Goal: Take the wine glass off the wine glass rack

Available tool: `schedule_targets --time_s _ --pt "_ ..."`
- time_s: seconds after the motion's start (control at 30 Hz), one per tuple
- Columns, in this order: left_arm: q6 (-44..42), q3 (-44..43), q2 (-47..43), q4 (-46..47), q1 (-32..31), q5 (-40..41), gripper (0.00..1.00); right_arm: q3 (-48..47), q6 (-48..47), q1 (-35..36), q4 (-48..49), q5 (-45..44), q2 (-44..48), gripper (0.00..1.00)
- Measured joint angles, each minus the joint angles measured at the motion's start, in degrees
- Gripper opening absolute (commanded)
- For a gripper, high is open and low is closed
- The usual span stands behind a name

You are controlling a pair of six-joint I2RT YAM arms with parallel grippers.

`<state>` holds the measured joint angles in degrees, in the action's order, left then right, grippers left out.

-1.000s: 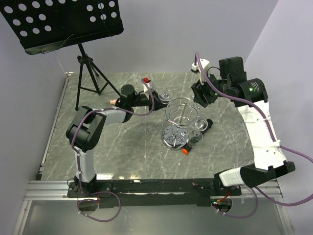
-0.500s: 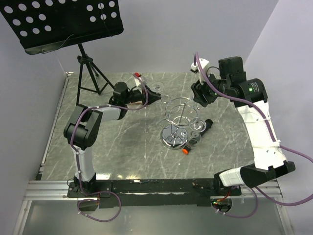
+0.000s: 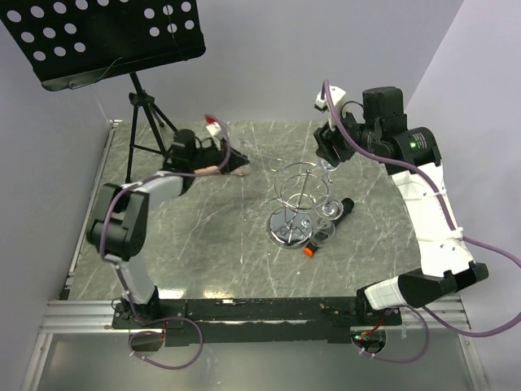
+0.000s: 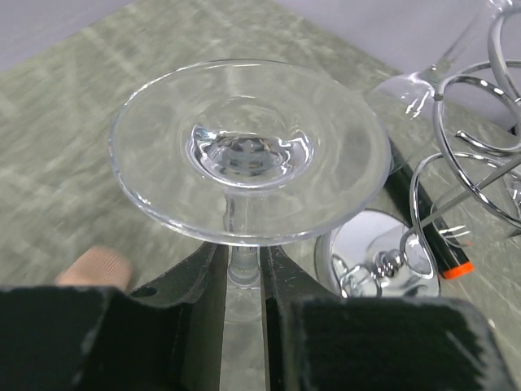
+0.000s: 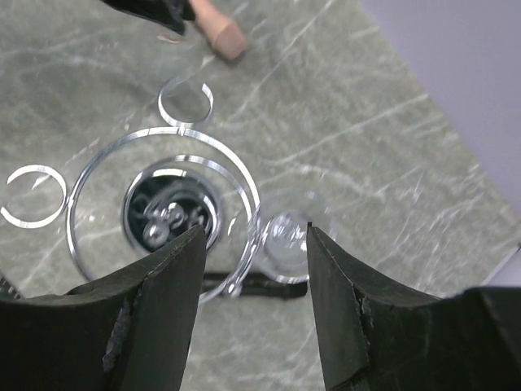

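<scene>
From above: holds the wine glass (image 3: pixel 241 153) in the left gripper (image 3: pixel 232 161), raised over the far left part of the table (image 3: pixel 203 244), off the wine glass rack (image 3: pixel 299 194) and well to its left. Hangs the right gripper (image 3: pixel 328 155) just beyond the rack's far right edge, above the ring of wire arms. Also takes in a second glass (image 3: pixel 330 208) at the rack's right side, a black marker (image 3: pixel 338 210) with an orange end lying on the table beside the disc base (image 3: pixel 291 232), and a black music stand (image 3: pixel 106 37) at the far left corner

From the left wrist: clamps both black fingers (image 4: pixel 199 285) on the thin stem of the wine glass (image 4: pixel 248 171), just under its round foot, with only the stem between the jaws. Turns the foot toward the lens. Puts the rack (image 4: pixel 472 155) off to the right, apart from the held glass, with its shiny base (image 4: pixel 358 244) and the marker (image 4: pixel 435 244) lower down

From the right wrist: looks straight down on the rack's wire rings (image 5: pixel 163 132). Spreads the right gripper (image 5: pixel 254 236) wide and grips nothing. Frames the foot of the second glass (image 5: pixel 285 236) between the fingers (image 5: pixel 163 285), far below them at the ring's edge
</scene>
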<state>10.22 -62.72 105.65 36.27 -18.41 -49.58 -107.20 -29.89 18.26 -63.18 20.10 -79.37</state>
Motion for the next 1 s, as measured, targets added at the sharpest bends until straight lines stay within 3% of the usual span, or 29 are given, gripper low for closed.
schedule_targets --time_s 0.13,0.3,0.43,0.57,0.73,0.93,1.0 --pt "-2.2 -3.3 -6.8 -15.6 4.0 0.4 0.01 -0.2 0.2 0.0 5.8 1.2 -0.6 0.64" --pt "-2.5 -10.6 -12.5 -31.1 4.4 1.1 0.01 4.2 0.3 1.3 17.0 1.6 1.6 0.68" --pt "0.9 -11.1 -17.6 -39.5 4.8 0.2 0.01 12.0 -1.2 5.5 26.0 0.0 5.1 0.68" --pt "8.4 -13.1 -17.2 -46.4 6.5 -5.3 0.01 18.8 -4.4 11.4 32.4 -1.5 7.8 0.7" --pt "22.0 -15.4 -10.3 -49.0 8.5 -16.2 0.01 27.7 -10.4 19.4 37.4 -4.2 11.9 0.75" --pt "50.9 -0.3 -9.0 -32.8 11.5 -21.5 0.01 35.7 -20.5 28.2 39.6 -5.6 15.1 0.92" --pt "57.2 1.8 -8.4 -31.4 12.6 -21.7 0.01 38.3 -24.5 30.9 39.6 -6.0 16.0 0.95"
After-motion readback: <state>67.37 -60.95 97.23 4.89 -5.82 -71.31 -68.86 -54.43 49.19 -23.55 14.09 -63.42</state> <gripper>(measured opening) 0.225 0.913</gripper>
